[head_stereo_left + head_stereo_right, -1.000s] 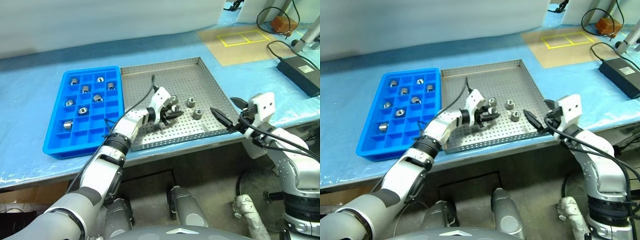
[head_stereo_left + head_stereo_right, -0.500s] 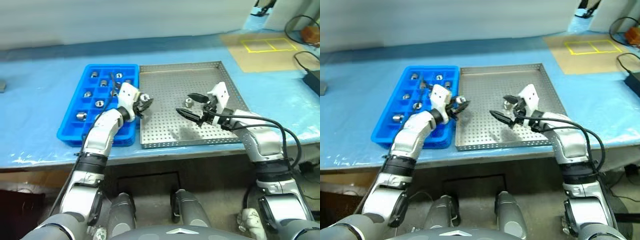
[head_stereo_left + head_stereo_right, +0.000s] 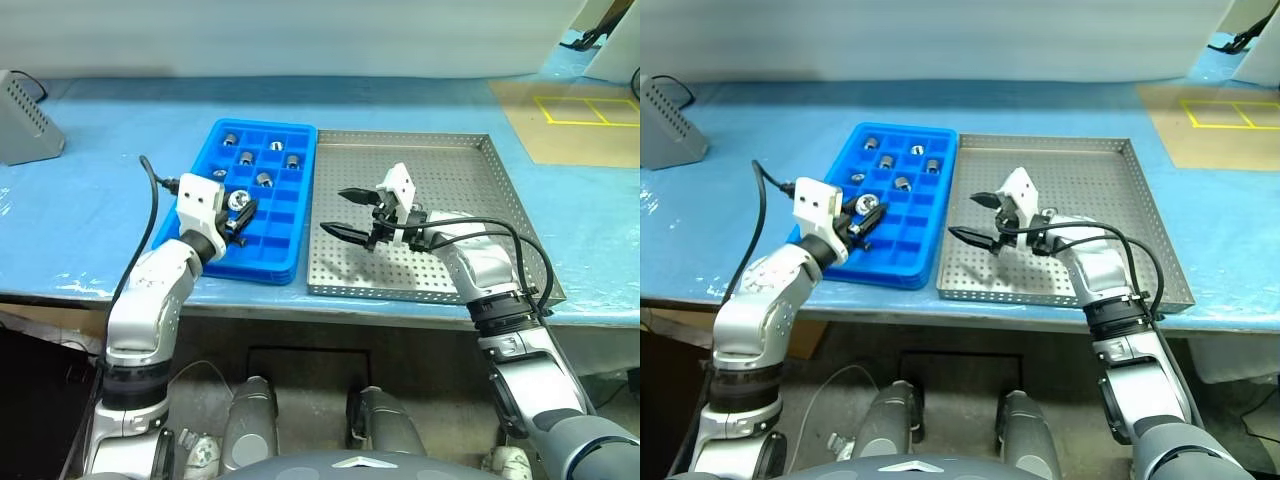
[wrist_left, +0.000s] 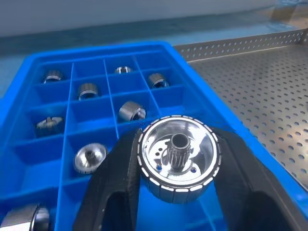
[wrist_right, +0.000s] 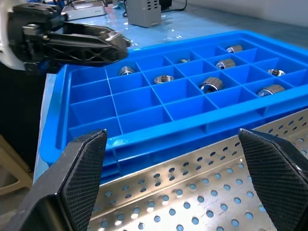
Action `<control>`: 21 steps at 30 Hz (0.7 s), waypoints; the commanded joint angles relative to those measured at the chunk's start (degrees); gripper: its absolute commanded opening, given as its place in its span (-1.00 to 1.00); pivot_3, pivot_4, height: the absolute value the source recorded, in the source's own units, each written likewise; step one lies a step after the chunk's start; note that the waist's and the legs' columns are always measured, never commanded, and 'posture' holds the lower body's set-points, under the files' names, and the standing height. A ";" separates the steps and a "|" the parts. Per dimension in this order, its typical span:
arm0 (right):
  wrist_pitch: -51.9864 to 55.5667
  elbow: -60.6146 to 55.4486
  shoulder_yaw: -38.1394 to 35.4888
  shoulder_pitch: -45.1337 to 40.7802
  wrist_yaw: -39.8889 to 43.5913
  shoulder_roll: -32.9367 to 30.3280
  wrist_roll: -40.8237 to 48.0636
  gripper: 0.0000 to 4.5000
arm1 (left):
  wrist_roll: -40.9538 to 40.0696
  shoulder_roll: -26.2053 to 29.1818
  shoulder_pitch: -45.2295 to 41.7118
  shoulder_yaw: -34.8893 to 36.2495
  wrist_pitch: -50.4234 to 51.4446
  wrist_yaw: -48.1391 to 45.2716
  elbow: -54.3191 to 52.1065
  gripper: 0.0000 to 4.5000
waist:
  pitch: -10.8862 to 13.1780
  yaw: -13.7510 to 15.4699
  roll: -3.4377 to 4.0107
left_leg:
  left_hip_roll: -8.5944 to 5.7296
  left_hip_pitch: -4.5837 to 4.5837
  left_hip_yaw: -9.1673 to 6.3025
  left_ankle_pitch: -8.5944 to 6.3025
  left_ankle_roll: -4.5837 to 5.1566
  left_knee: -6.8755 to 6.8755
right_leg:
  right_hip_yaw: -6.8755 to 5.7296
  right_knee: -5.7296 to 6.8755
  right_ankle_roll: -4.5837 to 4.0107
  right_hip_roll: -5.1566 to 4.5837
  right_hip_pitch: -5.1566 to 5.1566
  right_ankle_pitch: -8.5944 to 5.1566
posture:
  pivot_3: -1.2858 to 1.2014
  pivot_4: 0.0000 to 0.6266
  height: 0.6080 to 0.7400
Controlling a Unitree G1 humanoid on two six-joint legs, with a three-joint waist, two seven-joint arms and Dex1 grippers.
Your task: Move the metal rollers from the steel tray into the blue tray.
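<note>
The blue tray [image 3: 262,222] lies left of the steel tray [image 3: 470,170] on the blue-covered table. Several metal rollers [image 3: 264,179] sit in the blue tray's far cells. My left gripper [image 3: 243,208] is shut on one metal roller [image 4: 179,159] and hovers over the blue tray's near left cells. Over the left part of the steel tray my right gripper [image 3: 335,211] stands open and empty, pointing toward the blue tray. Its hand hides part of the perforated floor behind it. The right wrist view has the fingers [image 5: 82,178] wide apart over the steel tray's rim [image 5: 216,202].
A grey box [image 3: 25,100] stands on the table at the far left. A tan board with yellow tape squares [image 3: 580,125] lies beyond the steel tray's right side. The table's front edge runs just below both trays.
The camera has swung left. My left gripper carried the roller from the steel tray leftward to over the blue tray. My right gripper moved left across the steel tray, still open.
</note>
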 commanded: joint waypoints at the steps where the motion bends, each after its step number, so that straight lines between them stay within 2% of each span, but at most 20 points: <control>1: -1.67 0.29 -0.04 -1.71 0.81 0.83 -0.35 1.00 | -1.55 1.76 2.73 2.65 4.32 1.92 -7.31 -0.23 | 0.00 0.06 0.00 | 0.00 0.04 -0.01 0.03 -0.05 -0.06 | 0.00 0.00 0.00 0.02 -0.01 0.00 | 0.11 -0.52 1.00; 6: -2.47 2.06 0.20 -2.39 1.57 1.98 -1.13 1.00 | -0.48 3.89 6.64 2.79 7.58 4.17 -9.36 -0.23 | 0.00 0.32 0.00 | 0.01 0.15 -0.02 0.14 -0.22 -0.28 | 0.00 0.00 0.01 0.07 -0.01 0.00 | 0.13 -0.52 1.00; 18: -2.64 2.97 -0.07 -2.72 1.98 2.88 -1.99 1.00 | 0.26 4.61 7.71 0.82 10.07 7.48 -7.59 -0.23 | 0.00 0.98 0.00 | 0.00 0.16 -0.04 0.16 -0.25 -0.34 | 0.01 -0.04 0.01 0.08 -0.02 -0.01 | 0.12 -0.52 1.00; 21: -2.61 2.47 -0.30 -2.31 1.67 2.62 -2.07 1.00 | 0.76 5.11 7.39 0.14 9.88 7.58 -6.67 0.24 | 0.00 0.96 0.00 | 0.00 0.17 -0.04 0.16 -0.26 -0.34 | 0.01 -0.03 0.01 0.09 -0.02 -0.01 | 0.11 -0.52 1.00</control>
